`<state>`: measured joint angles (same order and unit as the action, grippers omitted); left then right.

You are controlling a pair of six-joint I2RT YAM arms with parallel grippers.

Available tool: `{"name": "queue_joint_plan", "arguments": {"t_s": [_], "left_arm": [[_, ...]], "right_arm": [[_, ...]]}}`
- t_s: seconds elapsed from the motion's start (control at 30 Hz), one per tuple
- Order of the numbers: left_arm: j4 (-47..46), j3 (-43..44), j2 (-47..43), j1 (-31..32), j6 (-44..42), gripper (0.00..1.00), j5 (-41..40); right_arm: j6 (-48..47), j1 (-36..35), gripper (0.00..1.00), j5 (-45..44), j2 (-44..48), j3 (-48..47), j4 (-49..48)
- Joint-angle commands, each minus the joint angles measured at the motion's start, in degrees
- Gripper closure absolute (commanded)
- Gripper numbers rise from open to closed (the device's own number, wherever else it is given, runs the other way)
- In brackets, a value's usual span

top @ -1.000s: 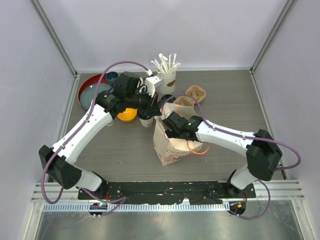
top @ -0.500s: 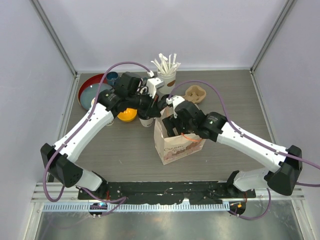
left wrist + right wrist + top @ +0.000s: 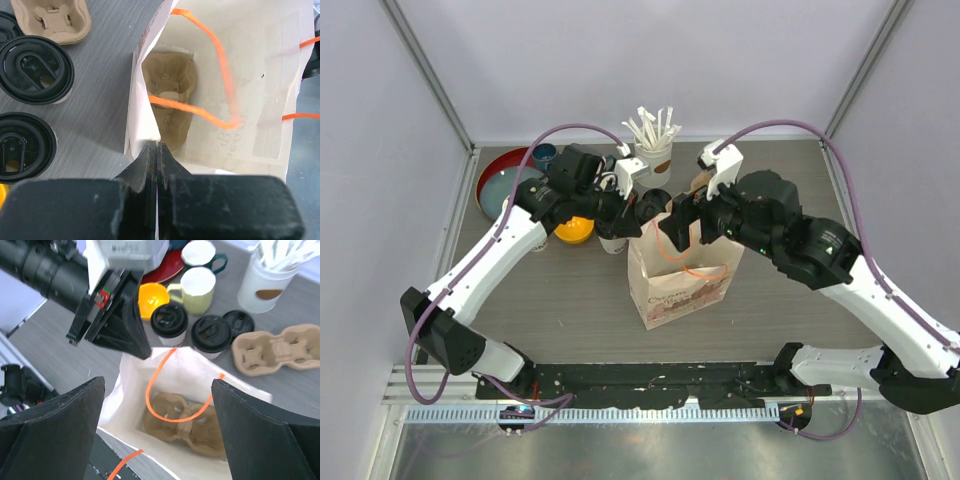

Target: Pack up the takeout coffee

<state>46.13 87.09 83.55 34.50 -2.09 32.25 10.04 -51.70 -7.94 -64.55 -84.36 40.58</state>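
Note:
Two takeout coffee cups with black lids stand just behind the white paper bag point(image 3: 685, 275): one point(image 3: 169, 320) on the left, the other point(image 3: 211, 332) to its right. They also show in the left wrist view point(image 3: 36, 62) point(image 3: 22, 147). A brown cardboard carrier point(image 3: 185, 422) lies at the bottom of the bag, with nothing in its sockets. My left gripper point(image 3: 157, 145) is shut on the bag's rim and holds the mouth open. My right gripper point(image 3: 157, 385) is open and empty, above the bag's mouth point(image 3: 678, 228).
A second cardboard carrier point(image 3: 277, 347) and a loose black lid point(image 3: 238, 320) lie behind the bag. A white cup of wrapped sticks point(image 3: 655, 150), a pale yellow mug point(image 3: 197, 282), a dark mug point(image 3: 200, 252), a yellow bowl point(image 3: 573, 230) and a red plate point(image 3: 505, 180) stand at the back left.
My right gripper has risen out of the bag and moved back, open; the carrier stays inside the bag. My left gripper has kept its hold on the rim.

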Motion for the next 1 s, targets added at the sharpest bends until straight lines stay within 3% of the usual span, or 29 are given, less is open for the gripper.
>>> {"name": "queue_joint_plan", "arguments": {"t_s": [0.0, 0.13, 0.23, 0.33, 0.37, 0.5, 0.73, 0.9, 0.93, 0.97], "left_arm": [[1.4, 1.8, 0.1, 0.3, -1.2, 1.0, 1.6], [1.4, 1.9, -0.2, 0.4, -1.4, 1.0, 1.3], [1.8, 1.9, -0.3, 0.5, -2.0, 1.0, 1.0], [1.9, 2.1, -0.3, 0.8, -2.6, 1.0, 0.8], [1.9, 2.1, -0.2, 0.9, -2.7, 1.0, 0.7], [2.0, 2.2, -0.1, 1.4, -3.1, 1.0, 0.4], [2.0, 2.6, 0.3, 1.5, -4.0, 1.0, -1.0], [2.0, 3.1, 1.1, 1.8, -4.1, 1.0, -1.1], [1.9, 3.1, 1.2, 1.8, -4.1, 1.0, -1.0], [1.8, 3.1, 1.3, 1.9, -4.0, 1.0, -1.1]], "right_arm": [[-1.9, -0.2, 0.07, -8.4, -0.9, -7.2, 4.5], [-2.0, 0.1, 0.07, -17.8, -2.3, -10.2, 13.2], [-2.4, 2.2, 0.07, -18.5, -3.0, -10.2, 18.1], [-2.7, 7.4, 0.07, -15.5, -3.2, -8.6, 20.8], [-3.8, 11.7, 0.07, -11.3, -2.7, -7.7, 20.8], [-6.1, 18.0, 0.11, -1.6, -1.5, -1.7, 18.1], [-7.5, 19.7, 0.18, 2.1, -2.5, 2.6, 16.6], [-8.0, 20.9, 0.31, 4.4, -3.4, 4.3, 16.3], [-8.3, 21.0, 0.35, 4.3, -3.6, 4.5, 16.0], [-8.3, 21.1, 0.47, 4.0, -3.8, 4.6, 16.0]]}}
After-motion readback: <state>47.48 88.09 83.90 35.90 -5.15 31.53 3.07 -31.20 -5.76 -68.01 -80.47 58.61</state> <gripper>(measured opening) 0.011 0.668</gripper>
